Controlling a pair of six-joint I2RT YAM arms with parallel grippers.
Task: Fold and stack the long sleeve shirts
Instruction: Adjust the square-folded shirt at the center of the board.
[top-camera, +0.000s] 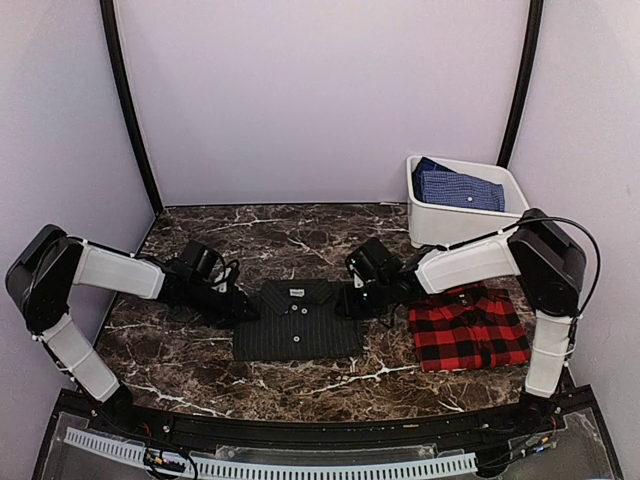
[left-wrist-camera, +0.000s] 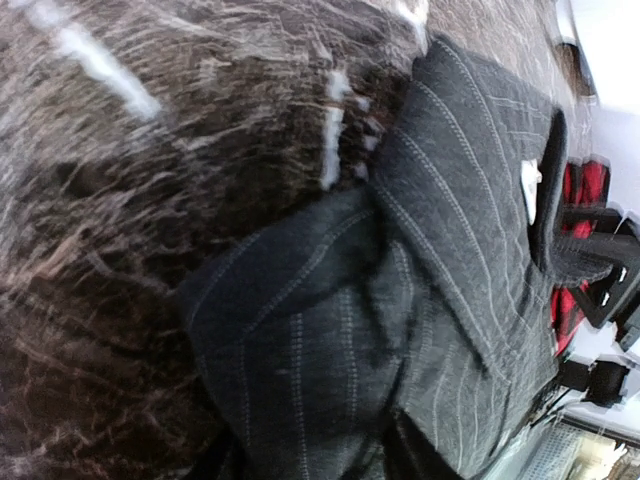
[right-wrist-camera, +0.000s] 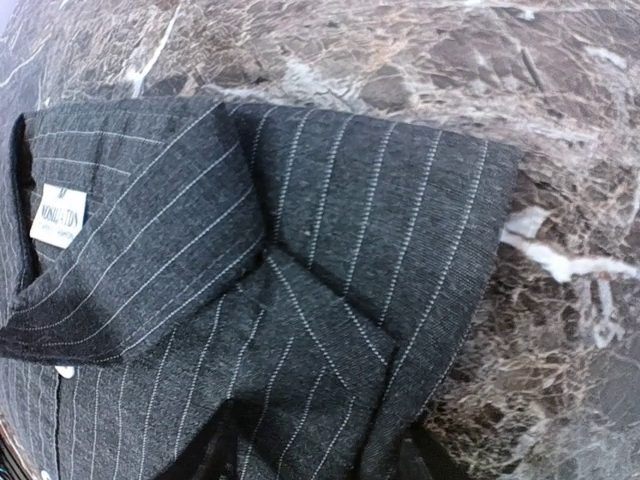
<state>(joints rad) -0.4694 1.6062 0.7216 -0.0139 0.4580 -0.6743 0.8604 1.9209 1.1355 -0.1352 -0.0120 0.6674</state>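
The charcoal pinstripe shirt (top-camera: 298, 325) lies folded, collar away from me, at the table's middle. The red-and-black plaid shirt (top-camera: 468, 328) lies folded to its right. My left gripper (top-camera: 240, 305) sits low at the pinstripe shirt's left shoulder, and my right gripper (top-camera: 352, 300) at its right shoulder. In the left wrist view the dark fingers of the left gripper (left-wrist-camera: 315, 465) stand apart, with the shoulder's cloth (left-wrist-camera: 300, 330) between them. The right gripper (right-wrist-camera: 310, 460) likewise straddles a fold of the pinstripe shirt (right-wrist-camera: 320, 330), its jaws partly open. The collar label (right-wrist-camera: 57, 215) shows.
A white bin (top-camera: 440, 225) stands at the back right with a folded blue shirt (top-camera: 458, 187) inside. The dark marble table (top-camera: 300, 235) is walled by pale panels at the back and sides. The right arm reaches over the plaid shirt's upper edge.
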